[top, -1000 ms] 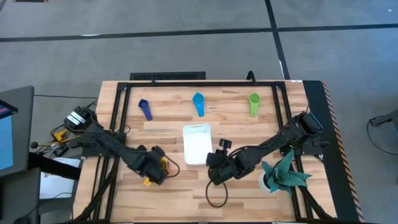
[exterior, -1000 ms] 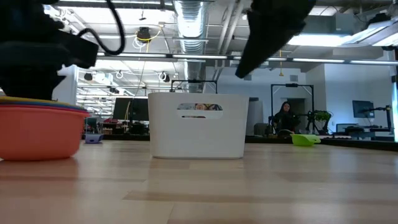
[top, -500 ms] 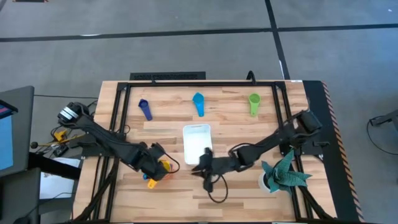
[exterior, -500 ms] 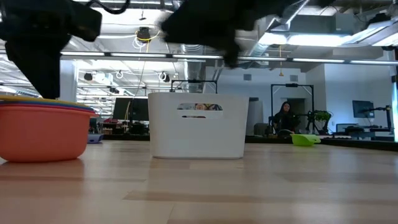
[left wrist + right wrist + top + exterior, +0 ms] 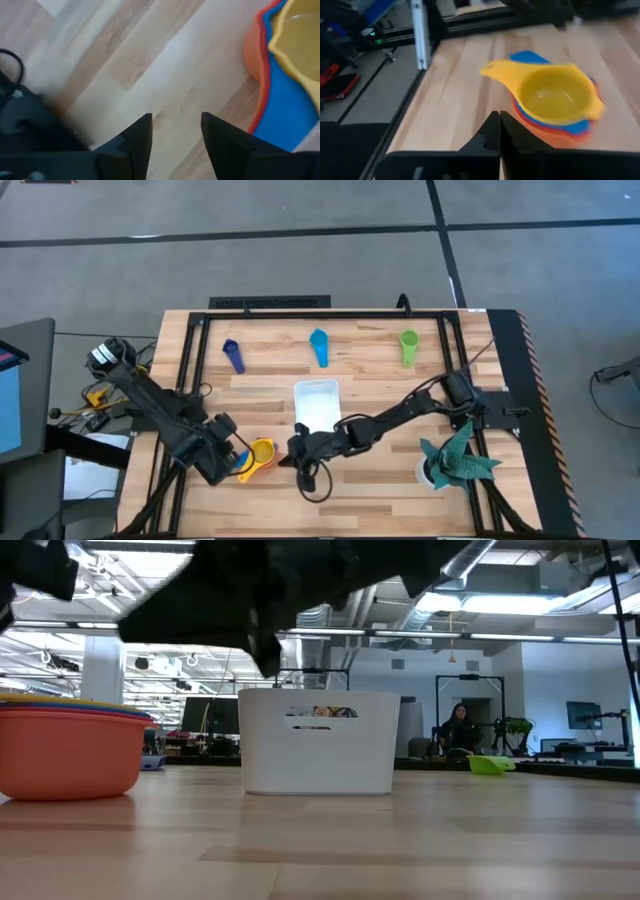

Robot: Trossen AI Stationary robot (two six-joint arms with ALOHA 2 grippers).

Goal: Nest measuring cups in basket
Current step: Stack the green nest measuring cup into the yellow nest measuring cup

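Note:
A nested stack of measuring cups [image 5: 258,454], yellow on top over blue, red and orange, rests by its base on the table near the front, left of the white basket [image 5: 317,408]. My left gripper [image 5: 222,461] is open just left of the stack [image 5: 287,60], touching nothing. My right gripper [image 5: 297,450] is shut just right of the stack [image 5: 555,100], fingers pointing at it, apart from it. The dark blue cup [image 5: 233,356], light blue cup [image 5: 319,347] and green cup [image 5: 409,347] lie in a row along the far side.
A teal folded-paper plant [image 5: 456,461] stands at the near right. A black cable [image 5: 312,482] attached to my right gripper loops beside it. In the low view the basket [image 5: 318,740] stands right of the stack [image 5: 65,752]. Bare wood lies between the basket and the far cups.
My left gripper has drawn back from over the stack toward the table's left, uncovering the yellow cup. My right gripper has swept from right of the basket toward the table's left, ending close beside the stack. The stack has stayed in place.

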